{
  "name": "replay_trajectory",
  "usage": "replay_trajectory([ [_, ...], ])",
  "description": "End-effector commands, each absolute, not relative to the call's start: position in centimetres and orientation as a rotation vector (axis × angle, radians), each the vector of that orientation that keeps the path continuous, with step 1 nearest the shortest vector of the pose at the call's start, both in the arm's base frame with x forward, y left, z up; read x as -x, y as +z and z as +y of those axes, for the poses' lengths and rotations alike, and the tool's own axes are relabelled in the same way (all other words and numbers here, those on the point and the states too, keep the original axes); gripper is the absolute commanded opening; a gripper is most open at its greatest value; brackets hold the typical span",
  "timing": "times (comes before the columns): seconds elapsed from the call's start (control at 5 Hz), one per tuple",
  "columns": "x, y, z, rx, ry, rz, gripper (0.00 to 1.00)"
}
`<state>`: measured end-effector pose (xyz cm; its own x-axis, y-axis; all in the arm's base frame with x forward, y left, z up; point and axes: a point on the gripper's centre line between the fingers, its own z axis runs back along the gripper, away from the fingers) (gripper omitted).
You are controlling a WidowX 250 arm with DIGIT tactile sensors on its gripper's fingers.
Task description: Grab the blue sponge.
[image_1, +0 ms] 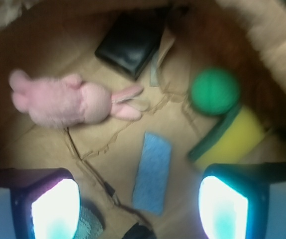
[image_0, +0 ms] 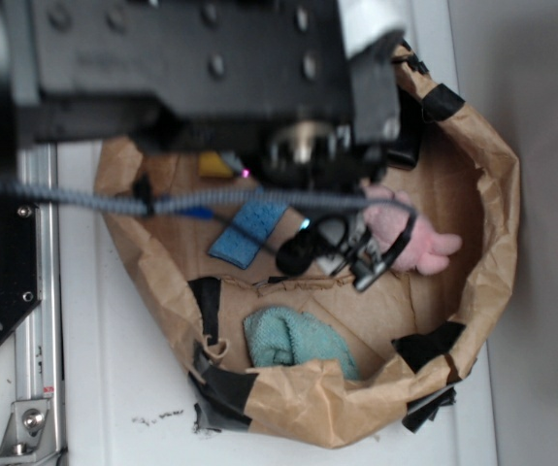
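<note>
The rabbit (image_1: 65, 102) lies at the left, clear of the work. The sponge (image_1: 152, 172) lies flat on the paper floor of the bag (image_0: 492, 252), below centre in the wrist view, between the two spread, empty fingers (image_1: 53, 209) of the gripper (image_1: 138, 209). Nothing is grasped yet; descent and closing remain. Only the wrist view shows the ball (image_1: 215, 91) at right; the exterior shows more of the teal cloth (image_0: 293, 342)
</note>
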<state>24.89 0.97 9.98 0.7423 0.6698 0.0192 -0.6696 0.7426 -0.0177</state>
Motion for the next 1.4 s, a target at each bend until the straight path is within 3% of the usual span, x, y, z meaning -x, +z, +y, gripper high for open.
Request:
replay_trajectory([
  [0.0,-21.4,4.1,0.7,-0.003,0.669,-0.034,1.0],
  [0.2,-22.3,2.7,1.7,0.073,0.575,-0.121,1.0],
  [0.4,-24.7,2.0,2.3,0.068,0.548,-0.15,1.0],
  [0.6,-24.7,0.6,2.9,0.037,0.564,-0.085,0.77],
  [0.8,-24.7,1.5,2.9,0.062,0.467,-0.121,0.0],
  [1.0,-25.8,6.5,2.6,0.06,0.312,-0.221,0.0],
  [1.2,-26.8,11.6,3.2,0.001,0.132,-0.312,0.0],
])
